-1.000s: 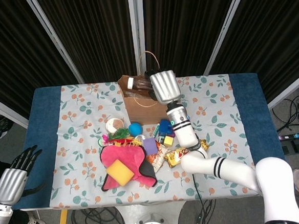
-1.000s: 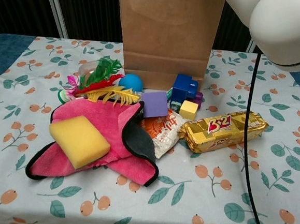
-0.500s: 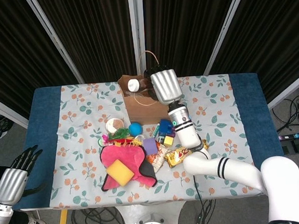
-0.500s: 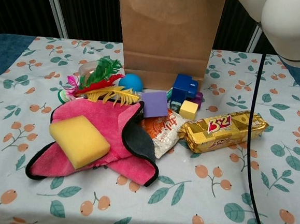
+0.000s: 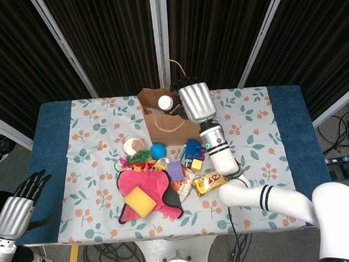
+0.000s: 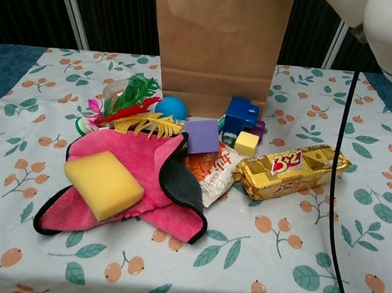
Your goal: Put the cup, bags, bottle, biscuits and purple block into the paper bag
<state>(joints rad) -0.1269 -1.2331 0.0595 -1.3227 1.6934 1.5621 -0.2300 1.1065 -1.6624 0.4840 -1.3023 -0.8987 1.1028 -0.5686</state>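
The brown paper bag [image 5: 162, 127] [image 6: 220, 40] stands open at the table's back middle. A brown bottle with a white cap [image 5: 165, 101] stands in its mouth. My right hand [image 5: 196, 102] hovers over the bag's right rim, fingers partly curled and off the bottle. The cup [image 5: 134, 147] sits left of the bag's front. The purple block [image 5: 175, 170] [image 6: 202, 135], an orange-and-white snack bag [image 5: 187, 179] [image 6: 211, 172] and the gold biscuit pack [image 5: 210, 181] [image 6: 293, 169] lie in front. My left hand [image 5: 15, 211] hangs off the table's left side, holding nothing.
A pink cloth [image 6: 129, 175] with a yellow sponge [image 6: 103, 183] on it lies front left. Coloured feathers [image 6: 134, 108], a blue ball [image 6: 171, 107] and blue and yellow bricks [image 6: 241, 119] crowd the bag's foot. My right arm [image 6: 388, 29] fills the chest view's top right.
The bottle has gone from lying across the bag's mouth in my right hand to standing inside it, cap up. The right hand has barely shifted. The left hand stays put.
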